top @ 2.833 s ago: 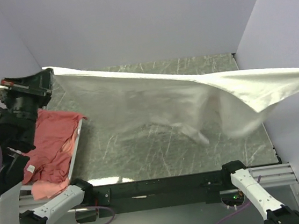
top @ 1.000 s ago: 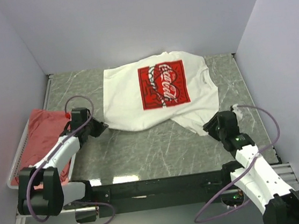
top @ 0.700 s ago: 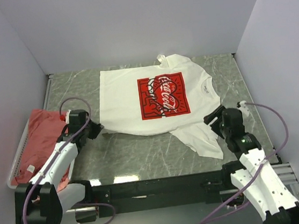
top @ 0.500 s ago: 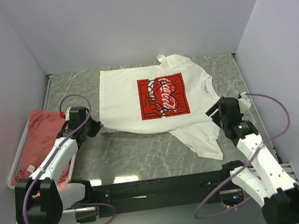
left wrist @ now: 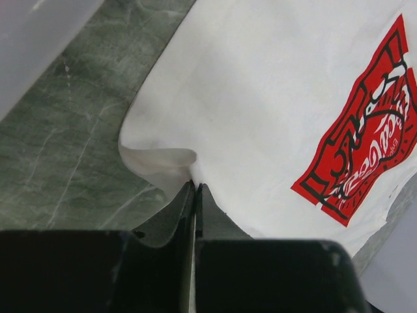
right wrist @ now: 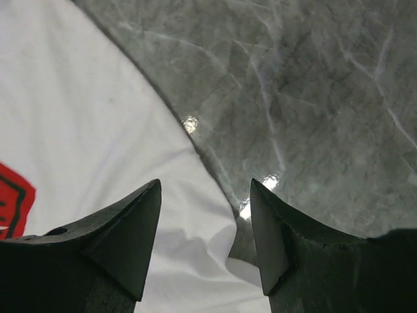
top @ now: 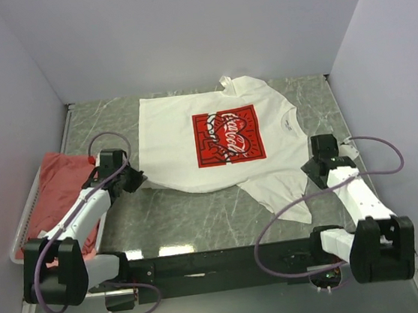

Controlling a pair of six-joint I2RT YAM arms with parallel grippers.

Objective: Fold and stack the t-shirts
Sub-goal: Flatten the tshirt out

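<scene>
The left gripper [left wrist: 194, 186] is pinched closed on a puckered corner of the white t-shirt [top: 214, 137]. From that pinch the whole garment fans out ahead of the fingers and off to their right, with the red print [left wrist: 361, 130] well out along that line. Bare table [left wrist: 58, 169] lies to the fingers' left.

The right gripper [right wrist: 204, 186] stands wide with nothing between its jaws. It hangs over the shirt's opposite edge, so cloth runs under its left finger and away to that side while stone shows ahead and to its right. I cannot tell whether the tips touch the fabric.

Seen from above, the shirt lies spread print-up between the two grippers. Its long axis seems to run from one to the other, and a loose flap trails back toward the arm bases just inside the right gripper. Each arm is nearest its own end, so a fold probably turns on the right gripper re-taking the edge directly below it.

The pink t-shirts [top: 58, 192] sit in the basket [top: 16, 252] behind and outside the left gripper
</scene>
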